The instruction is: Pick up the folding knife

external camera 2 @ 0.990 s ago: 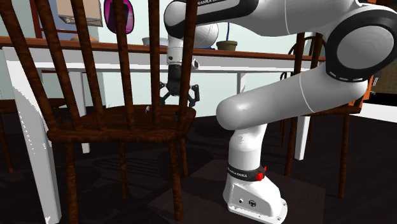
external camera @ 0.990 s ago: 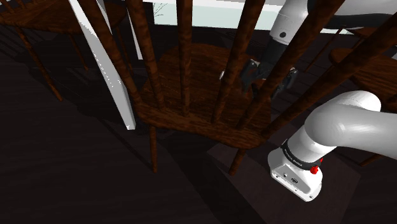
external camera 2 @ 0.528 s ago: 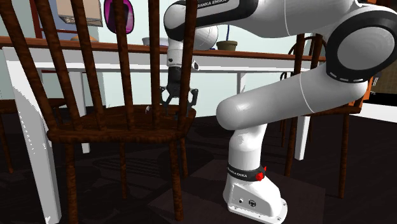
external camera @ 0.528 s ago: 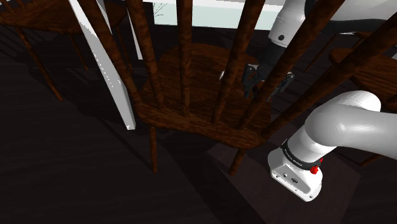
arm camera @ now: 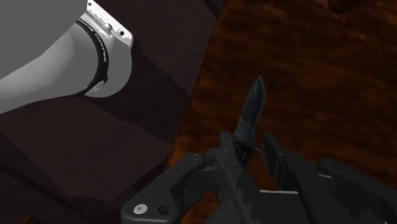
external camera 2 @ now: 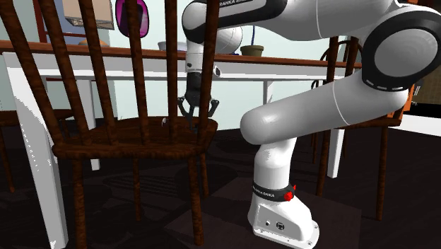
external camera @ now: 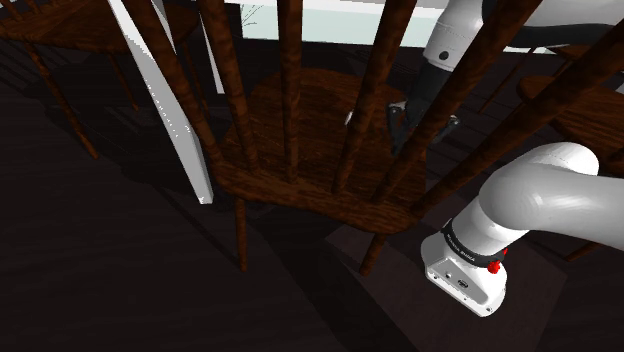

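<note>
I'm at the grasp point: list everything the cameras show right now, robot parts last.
folding knife: one, dark, lying on the chair seat, handle end between the pincer's fingers
chair: one, dark brown wood with a spindle back, beside the stand
table: one, white, behind the chair and arm
pot: one, brownish, on the table
stand: one, dark box, under the arm's base
arm: one, white with dark joints, bent over the chair seat
pincer: one, black, open, low over the seat at the knife
</note>
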### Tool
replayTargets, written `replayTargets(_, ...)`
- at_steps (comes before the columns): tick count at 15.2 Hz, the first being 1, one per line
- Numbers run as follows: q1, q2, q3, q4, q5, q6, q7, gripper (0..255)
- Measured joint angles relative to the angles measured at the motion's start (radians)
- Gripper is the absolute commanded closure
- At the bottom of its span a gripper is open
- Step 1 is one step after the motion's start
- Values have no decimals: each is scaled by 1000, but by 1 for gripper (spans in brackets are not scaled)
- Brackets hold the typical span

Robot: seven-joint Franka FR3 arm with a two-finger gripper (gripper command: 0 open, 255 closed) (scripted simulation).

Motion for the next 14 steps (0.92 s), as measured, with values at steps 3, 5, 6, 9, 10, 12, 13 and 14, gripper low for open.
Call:
replayTargets(3, -6, 11, -14, 38, -11, -28, 6, 255)
replayTargets(5, -10, 16, -24, 62, -20, -48, 9, 255)
replayTargets(6, -12, 20, -28, 79, -24, -60, 13, 255)
replayTargets(9, -18, 35, -40, 122, -37, -87, 18, 255)
replayTargets(10, -19, 36, -45, 131, -41, -96, 19, 255)
replayTargets(12, -23, 47, -53, 165, -49, -118, 25, 255)
replayTargets(13, -24, 52, -57, 182, -52, -129, 28, 255)
replayTargets(14, -25, 55, -59, 190, -55, -134, 29, 255)
